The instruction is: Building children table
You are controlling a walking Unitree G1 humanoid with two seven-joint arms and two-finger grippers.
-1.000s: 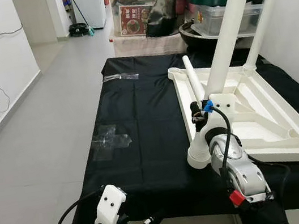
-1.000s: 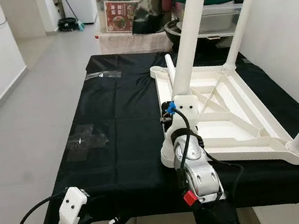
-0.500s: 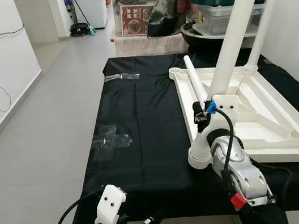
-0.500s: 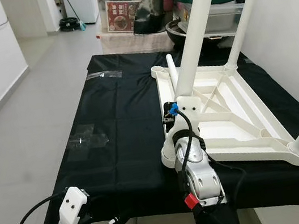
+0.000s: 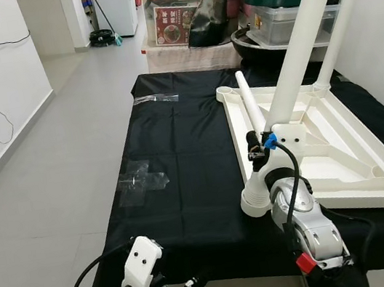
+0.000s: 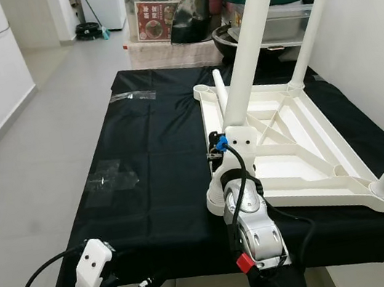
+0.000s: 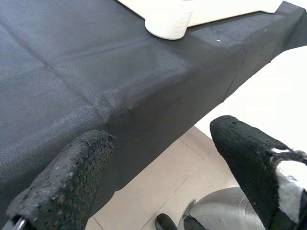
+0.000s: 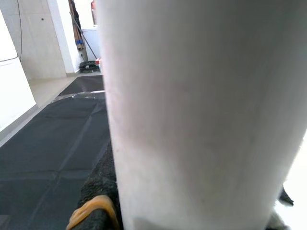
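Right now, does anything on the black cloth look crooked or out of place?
Yes. The table leg held by the right pincer stands at the near corner of the upside-down tabletop, about parallel to the far leg. Crumpled clear plastic lies loose on the cloth.

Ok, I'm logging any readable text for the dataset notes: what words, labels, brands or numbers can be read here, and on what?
None can be read.
Red label on the clear storage box: printed picture and text, too small and blurred to read.
White table, its table legs, the black cloth: no markings seen.
Right end effector and left end effector: no lettering seen.
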